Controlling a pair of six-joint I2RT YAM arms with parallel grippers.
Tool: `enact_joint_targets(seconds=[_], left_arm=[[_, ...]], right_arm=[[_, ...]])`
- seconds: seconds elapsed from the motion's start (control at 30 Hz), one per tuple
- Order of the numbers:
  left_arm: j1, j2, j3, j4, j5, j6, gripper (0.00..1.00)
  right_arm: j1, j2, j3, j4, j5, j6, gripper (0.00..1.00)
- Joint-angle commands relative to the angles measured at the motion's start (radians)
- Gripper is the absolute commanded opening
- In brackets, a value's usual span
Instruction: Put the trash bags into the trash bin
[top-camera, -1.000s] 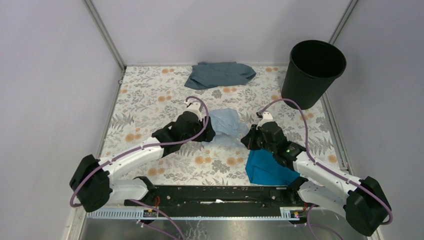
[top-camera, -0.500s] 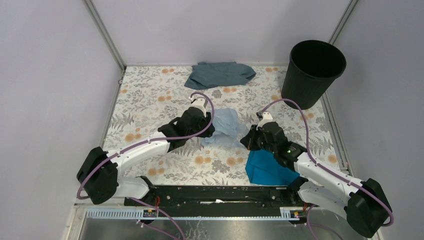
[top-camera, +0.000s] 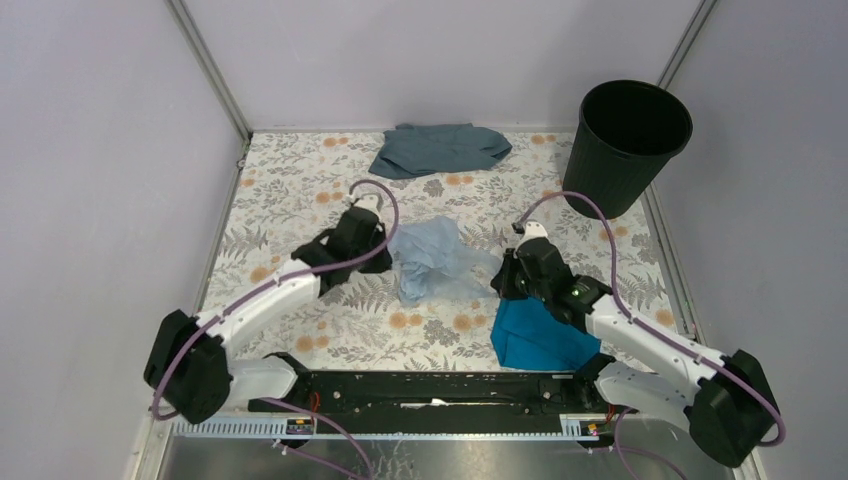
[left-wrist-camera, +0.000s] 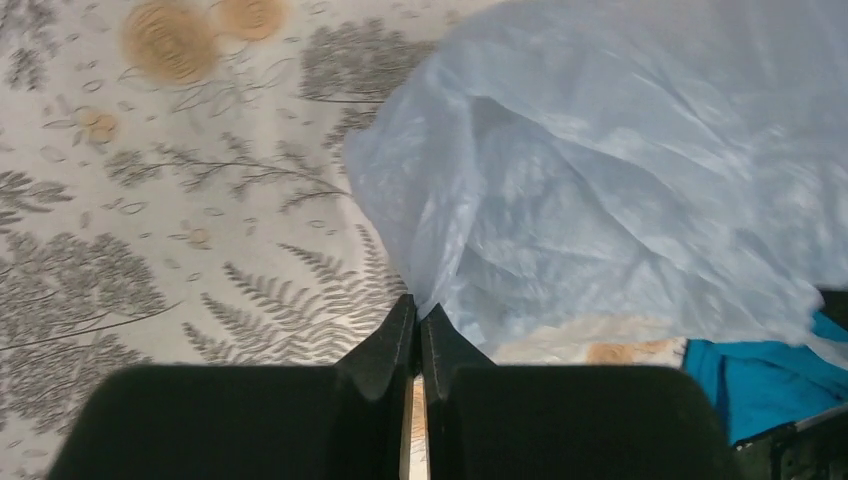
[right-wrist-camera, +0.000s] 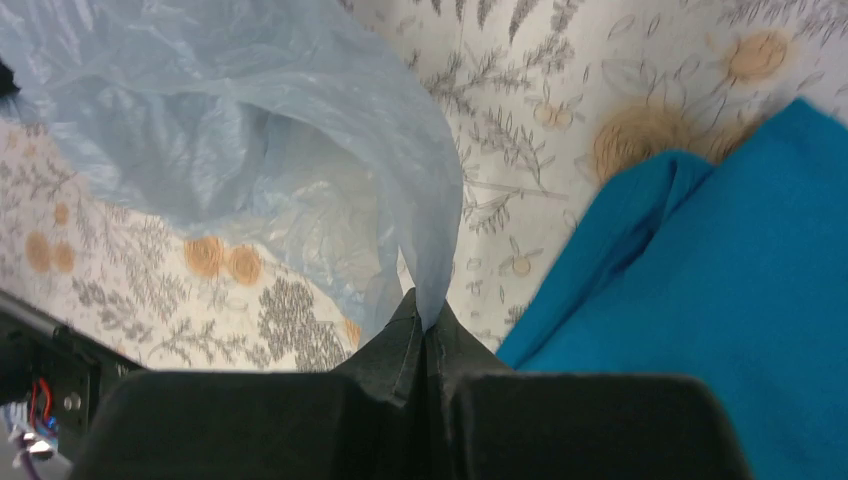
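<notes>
Bench (top-camera: 290, 200), covered in a pale sheet printed with grey ferns and orange flowers, filled the floor of the enclosure in the top view. Round black plastic trash bin (top-camera: 627, 150) stood upright at the far right corner, mouth open upward, walls tapering to the base; it was the tallest item present. Thin, translucent pale blue plastic film trash bag (top-camera: 430, 260) sat crumpled near the bench centre, between the two arms and well apart from the trash bin; no part of it was in the bin. Whether its underside touched the bench could not be told from above. Dull grey-blue cloth (top-camera: 440, 148) lay rumpled at the far edge, left of the trash bin and apart from the bag. Bright teal cloth (top-camera: 535, 335) lay on the near right side, partly under the right arm, just beside the bag's near right corner. Left gripper (top-camera: 385, 245) met the bag's left edge; the left wrist view showed its jaws pressed together with only a sliver of gap, a fold of the glossy film (left-wrist-camera: 620, 180) running down into the pinch at the tips (left-wrist-camera: 418, 325), so it was clamped on the trash bag. Right gripper (top-camera: 500, 280) met the bag's right edge; the right wrist view showed its jaws fully together (right-wrist-camera: 425, 325) with a tongue of film (right-wrist-camera: 230, 130) drawn taut into them, likewise gripping the trash bag, and the teal cloth (right-wrist-camera: 720, 280) was close on that view's right side.
</notes>
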Motion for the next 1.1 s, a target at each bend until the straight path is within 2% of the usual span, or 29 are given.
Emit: enact_joint_targets(seconds=[0.0, 0.03, 0.07, 0.13, 0.23, 0.3, 0.37, 0.43, 0.5, 0.53, 0.57, 0.6, 0.67, 0.7, 0.77, 0.83, 0.9, 1.07], left_arm=[[0.198, 0.127, 0.173, -0.103, 0.216, 0.046, 0.05], [0.253, 0.173, 0.263, -0.130, 0.268, 0.052, 0.00], [0.307, 0.220, 0.369, -0.156, 0.346, 0.052, 0.00], [0.403, 0.293, 0.632, -0.216, 0.473, 0.030, 0.00], [0.420, 0.289, 1.009, -0.267, 0.425, 0.028, 0.00], [0.379, 0.188, 1.070, -0.161, 0.366, 0.054, 0.00], [0.307, 0.021, 0.920, 0.010, 0.278, 0.111, 0.00], [0.285, -0.134, 0.690, 0.158, 0.231, 0.134, 0.00], [0.286, -0.209, 0.505, 0.139, 0.104, 0.139, 0.00], [0.288, -0.205, 0.434, 0.081, 0.013, 0.124, 0.00], [0.293, -0.180, 0.368, 0.012, -0.019, 0.110, 0.00], [0.318, -0.134, 0.314, -0.060, -0.015, 0.079, 0.00], [0.381, -0.058, 0.190, -0.139, 0.125, 0.026, 0.00], [0.410, -0.049, 0.125, -0.130, 0.217, 0.011, 0.00], [0.428, -0.092, 0.034, -0.083, 0.302, -0.011, 0.00], [0.431, -0.139, 0.094, -0.078, 0.330, -0.001, 0.00], [0.432, -0.131, 0.284, -0.122, 0.345, 0.033, 0.00], [0.432, 0.020, 0.979, -0.220, 0.470, 0.093, 0.00]], right_arm=[[-0.005, 0.145, 0.181, -0.009, 0.115, -0.066, 0.00], [-0.011, 0.206, 0.248, -0.020, 0.144, -0.084, 0.00], [-0.022, 0.278, 0.347, -0.045, 0.159, -0.113, 0.00], [-0.052, 0.442, 0.678, -0.180, 0.192, -0.173, 0.00], [-0.054, 0.556, 1.173, -0.397, 0.247, -0.280, 0.00], [-0.040, 0.519, 1.320, -0.389, 0.201, -0.325, 0.00], [-0.031, 0.416, 1.279, -0.269, 0.093, -0.344, 0.00], [-0.032, 0.290, 1.082, -0.063, -0.039, -0.347, 0.00], [-0.032, 0.207, 0.838, 0.136, -0.123, -0.375, 0.00], [-0.032, 0.194, 0.724, 0.244, -0.114, -0.386, 0.00], [-0.032, 0.207, 0.632, 0.272, -0.059, -0.378, 0.00], [-0.033, 0.246, 0.567, 0.255, 0.020, -0.350, 0.00], [-0.045, 0.370, 0.519, 0.114, 0.079, -0.284, 0.00], [-0.047, 0.423, 0.512, 0.064, 0.047, -0.268, 0.00], [-0.048, 0.468, 0.491, 0.044, -0.067, -0.236, 0.00], [-0.047, 0.431, 0.509, 0.078, -0.123, -0.225, 0.00], [-0.047, 0.411, 0.641, 0.033, -0.077, -0.265, 0.00], [-0.044, 0.515, 1.297, -0.246, -0.019, -0.407, 0.00]])
